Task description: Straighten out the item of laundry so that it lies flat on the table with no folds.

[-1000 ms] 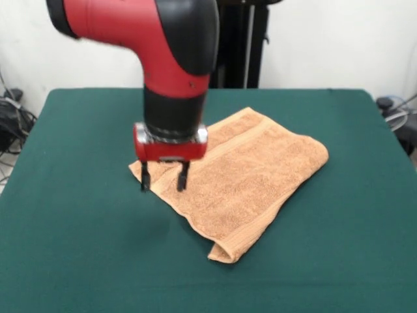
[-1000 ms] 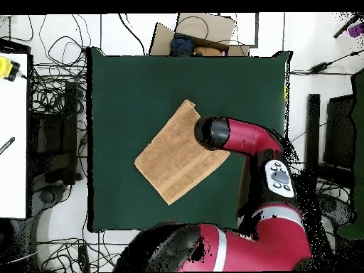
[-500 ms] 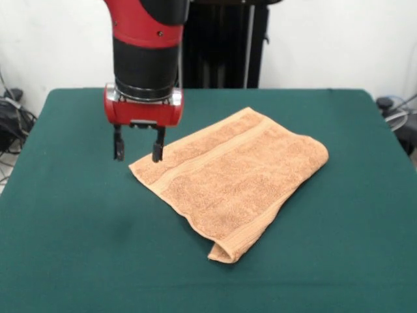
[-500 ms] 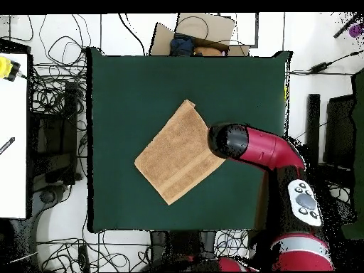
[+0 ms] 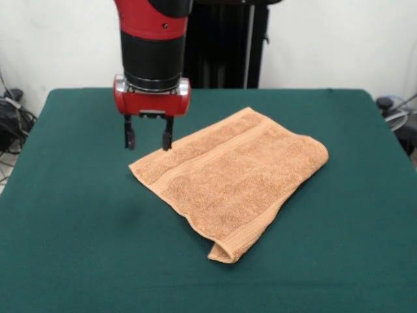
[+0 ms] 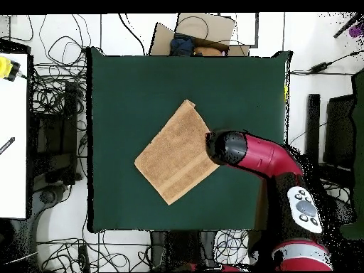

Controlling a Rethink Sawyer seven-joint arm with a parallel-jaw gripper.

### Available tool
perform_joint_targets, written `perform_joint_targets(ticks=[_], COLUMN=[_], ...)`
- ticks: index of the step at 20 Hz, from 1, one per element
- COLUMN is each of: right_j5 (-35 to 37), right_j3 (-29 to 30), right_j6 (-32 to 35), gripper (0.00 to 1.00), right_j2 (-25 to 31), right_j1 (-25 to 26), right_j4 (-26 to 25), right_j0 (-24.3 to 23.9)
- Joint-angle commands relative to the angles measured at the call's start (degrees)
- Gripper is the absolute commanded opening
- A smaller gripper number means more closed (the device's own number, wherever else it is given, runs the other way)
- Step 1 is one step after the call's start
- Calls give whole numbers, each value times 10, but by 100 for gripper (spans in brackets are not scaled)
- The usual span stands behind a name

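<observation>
Tool (image 5: 149, 139) empty, fingers spread, shifted slightly toward towel (image 5: 233, 180) corner, raised; towel unchanged, folded on tabletop (image 5: 78, 228).

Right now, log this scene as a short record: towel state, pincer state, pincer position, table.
towel: folded double, lying diagonally on the table, fold edge showing at its near corner
pincer: open, empty, pointing down
pincer position: raised above the towel's left corner as seen from the front, not touching it
table: dark green top, much larger than the towel
task status: towel not yet spread flat
</observation>
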Motion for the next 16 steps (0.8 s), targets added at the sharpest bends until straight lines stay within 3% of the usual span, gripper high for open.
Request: perform_joint_targets(ticks=[1,10,16], right_j5=[-22,-26,-46], right_j3=[89,85,21], right_j6=[103,94,50], gripper=[100,100,100], right_j2=[69,78,104], right_j1=[-8,-1,70], right_j4=[25,26,7], right_j0=[15,18,-13])
